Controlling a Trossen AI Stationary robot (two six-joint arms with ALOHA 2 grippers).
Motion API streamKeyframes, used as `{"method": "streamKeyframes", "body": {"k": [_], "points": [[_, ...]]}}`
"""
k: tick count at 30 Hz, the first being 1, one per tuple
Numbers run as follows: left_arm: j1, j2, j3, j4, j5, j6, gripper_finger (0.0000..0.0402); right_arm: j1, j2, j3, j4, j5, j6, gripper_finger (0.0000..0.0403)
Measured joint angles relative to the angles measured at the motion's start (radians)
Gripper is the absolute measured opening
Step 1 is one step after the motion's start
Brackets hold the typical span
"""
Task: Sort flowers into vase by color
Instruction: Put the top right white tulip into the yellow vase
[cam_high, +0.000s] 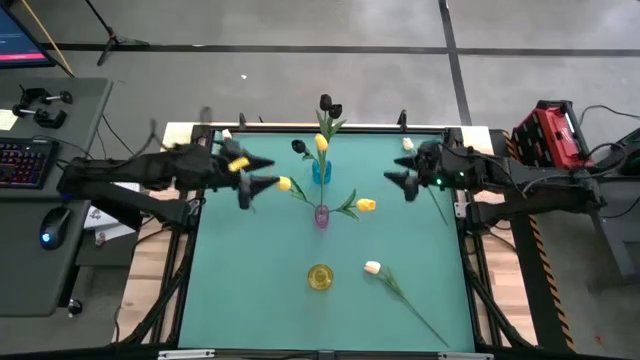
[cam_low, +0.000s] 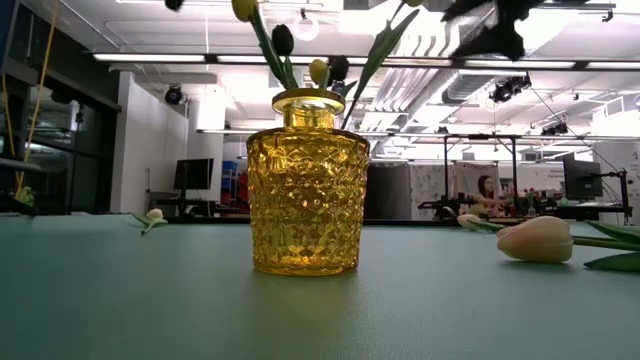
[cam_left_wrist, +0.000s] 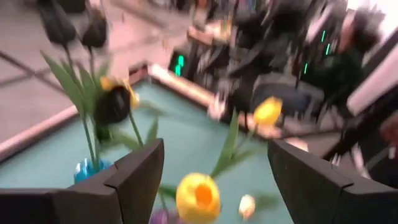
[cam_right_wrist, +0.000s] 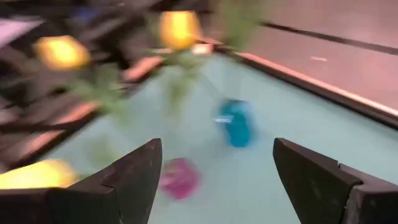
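Observation:
The blue vase (cam_high: 321, 172) holds black tulips (cam_high: 326, 103). The purple vase (cam_high: 321, 215) holds three yellow tulips (cam_high: 284, 184), two of which lean out to either side. The yellow vase (cam_high: 320, 277) stands nearer, large in the low view (cam_low: 307, 190). A peach-white tulip (cam_high: 372, 267) lies flat on the mat to its right. My left gripper (cam_high: 262, 172) hovers open to the left of the vases, with nothing between its fingers (cam_left_wrist: 140, 177). My right gripper (cam_high: 402, 184) hovers open to their right (cam_right_wrist: 217, 146), also holding nothing.
A white bud (cam_high: 408, 144) lies on the mat beside the right arm at the far right, and another (cam_high: 227, 133) lies at the far left by the left arm. The near left part of the green mat (cam_high: 240, 300) is bare.

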Motion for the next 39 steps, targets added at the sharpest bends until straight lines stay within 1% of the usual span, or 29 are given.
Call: {"method": "streamKeyframes", "body": {"k": [2,4,6,8,10,12,15,18,21,24,28,31,33,35,38,39], "points": [[0.000,-0.035,0.000,0.040,-0.034,0.003,0.0276,-0.073,0.011,0.000,-0.078,0.036,0.042,0.0295],[0.000,-0.063,0.000,0.091,-0.067,0.026,0.0276,-0.177,0.042,0.000,-0.190,0.039,0.097,0.0295],[0.000,-0.081,0.000,0.135,-0.105,0.056,0.0276,-0.305,0.095,0.000,-0.291,0.000,0.103,0.0295],[0.000,-0.089,0.000,0.170,-0.140,0.077,0.0276,-0.444,0.171,0.000,-0.363,-0.072,0.057,0.0295],[0.000,-0.092,0.000,0.196,-0.160,0.088,0.0276,-0.580,0.267,0.000,-0.374,-0.162,-0.016,0.0295],[0.000,-0.091,0.000,0.219,-0.163,0.089,0.0276,-0.690,0.376,0.000,-0.354,-0.237,-0.093,0.0295],[-0.002,-0.091,0.000,0.242,-0.163,0.072,0.0276,-0.806,0.536,0.000,-0.280,-0.295,-0.198,0.0295],[-0.003,-0.089,0.000,0.244,-0.158,0.051,0.0276,-0.876,0.667,0.000,-0.224,-0.309,-0.270,0.0295],[-0.003,-0.089,0.000,0.244,-0.157,0.028,0.0276,-0.917,0.767,0.000,-0.219,-0.308,-0.305,0.0295],[-0.003,-0.081,0.000,0.246,-0.157,0.020,0.0275,-0.900,0.813,0.024,-0.226,-0.258,-0.319,0.0295],[-0.003,-0.063,-0.001,0.276,-0.155,0.019,0.0275,-0.873,0.846,0.028,-0.200,-0.253,-0.341,0.0287],[-0.003,-0.054,-0.002,0.290,-0.155,0.024,0.0275,-0.854,0.863,0.032,-0.207,-0.214,-0.344,0.0251],[-0.003,-0.049,-0.001,0.294,-0.155,0.026,0.0275,-0.839,0.871,0.032,-0.211,-0.203,-0.341,0.0209],[-0.003,-0.048,-0.001,0.293,-0.147,0.026,0.0275,-0.829,0.874,0.029,-0.210,-0.231,-0.322,0.0155],[-0.003,-0.049,-0.001,0.295,-0.140,0.026,0.0275,-0.806,0.869,0.019,-0.209,-0.286,-0.303,0.0053],[-0.003,-0.050,-0.001,0.295,-0.140,0.027,0.0275,-0.790,0.861,0.015,-0.210,-0.298,-0.303,0.0027]]}}
